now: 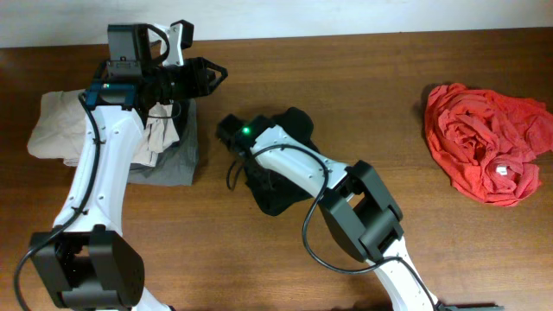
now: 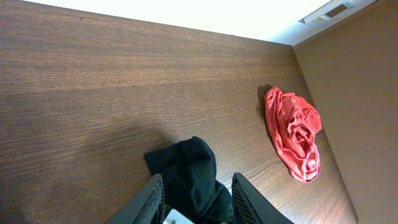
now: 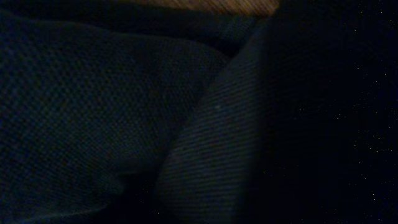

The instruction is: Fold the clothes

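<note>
The clothes, a black shirt (image 1: 275, 197), lie bunched in a heap at the middle of the table. My right gripper (image 1: 229, 130) is pressed down at the heap's left end. In the right wrist view dark fabric (image 3: 93, 93) fills the whole frame and hides the fingers. My left gripper (image 1: 216, 76) hovers at the far side of the table, left of the heap and apart from it. In the left wrist view the left gripper (image 2: 196, 183) is open, with nothing between its fingers (image 2: 153, 198); the black shirt (image 2: 189, 165) lies on the table beyond them.
A red-orange garment (image 1: 488, 142) lies crumpled at the right side of the table and shows in the left wrist view (image 2: 292, 130) too. A beige garment (image 1: 60, 125) and a grey garment (image 1: 177, 160) lie under the left arm at the far left.
</note>
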`<state>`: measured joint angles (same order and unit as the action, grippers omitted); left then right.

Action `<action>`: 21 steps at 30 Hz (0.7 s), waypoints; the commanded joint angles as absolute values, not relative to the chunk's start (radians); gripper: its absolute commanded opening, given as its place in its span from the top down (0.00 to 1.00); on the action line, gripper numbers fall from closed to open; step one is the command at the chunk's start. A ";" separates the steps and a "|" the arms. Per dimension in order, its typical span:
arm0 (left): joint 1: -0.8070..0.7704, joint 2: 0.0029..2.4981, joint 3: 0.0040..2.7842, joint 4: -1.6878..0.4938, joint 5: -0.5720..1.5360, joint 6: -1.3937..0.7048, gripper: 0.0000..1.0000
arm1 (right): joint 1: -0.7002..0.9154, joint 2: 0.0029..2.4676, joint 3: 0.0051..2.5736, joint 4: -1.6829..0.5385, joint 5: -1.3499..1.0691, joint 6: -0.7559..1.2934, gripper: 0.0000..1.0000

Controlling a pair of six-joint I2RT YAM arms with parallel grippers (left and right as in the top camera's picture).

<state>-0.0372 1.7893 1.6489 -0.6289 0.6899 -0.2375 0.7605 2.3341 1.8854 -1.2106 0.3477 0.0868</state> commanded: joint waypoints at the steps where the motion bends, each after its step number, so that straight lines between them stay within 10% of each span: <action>1: -0.039 1.767 1.663 -0.630 0.683 -0.207 0.65 | 0.786 2.412 1.857 -1.236 0.376 0.101 0.51; 21: -0.038 1.767 1.663 -0.630 0.664 -0.185 0.64 | 0.875 2.114 1.880 -1.299 0.352 0.113 0.37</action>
<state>-0.0372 1.7897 1.6489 -0.6289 0.6720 -0.2226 0.8753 2.1853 1.8763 -1.3014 0.3565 0.1040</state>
